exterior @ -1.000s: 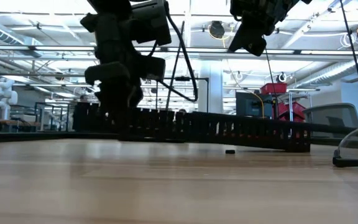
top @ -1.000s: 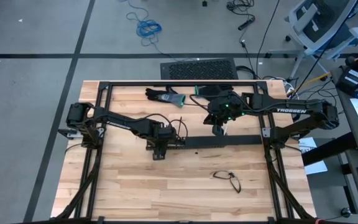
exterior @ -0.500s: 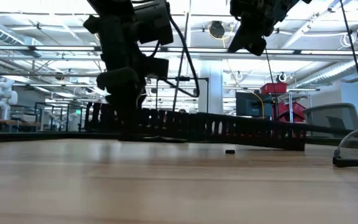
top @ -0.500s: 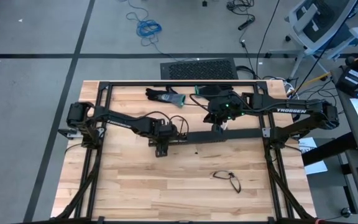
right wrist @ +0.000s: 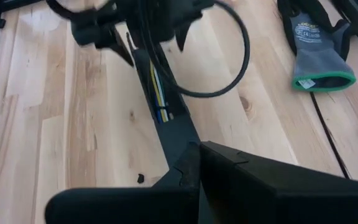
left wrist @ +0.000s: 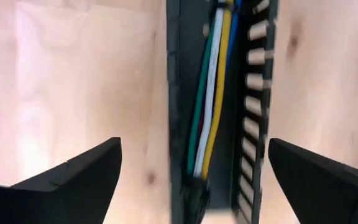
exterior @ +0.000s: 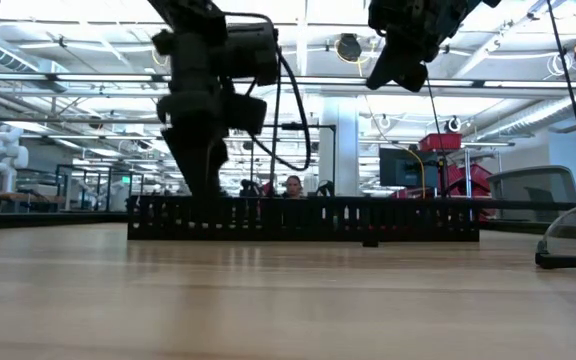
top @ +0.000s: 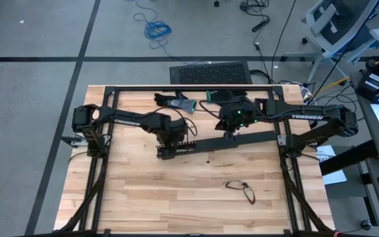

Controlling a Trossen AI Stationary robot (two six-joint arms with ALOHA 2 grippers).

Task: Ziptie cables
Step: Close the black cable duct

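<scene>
A long black slotted duct (top: 229,142) lies on the wooden table, slanting from near left to far right. The cables (left wrist: 207,93), green, white, yellow and blue, lie side by side in its channel near the left end and also show in the right wrist view (right wrist: 159,99). My left gripper (left wrist: 194,180) points down over the duct's left end and is open. One finger (left wrist: 73,180) stands on each side of the duct with bare wood between. My right gripper (top: 231,131) hangs shut, high over the duct's right half (exterior: 393,70).
A grey and black glove (top: 176,102) lies at the far edge. A pair of safety glasses (top: 242,191) sits near the front right. A small black bit (exterior: 370,242) lies just in front of the duct. Black frame rails (top: 189,89) border the table.
The duct has turned about on the table: its left end has swung toward the near left, and it now stands broadside to the low camera. My left gripper has moved toward the far edge and a little up, staying over the duct's left end.
</scene>
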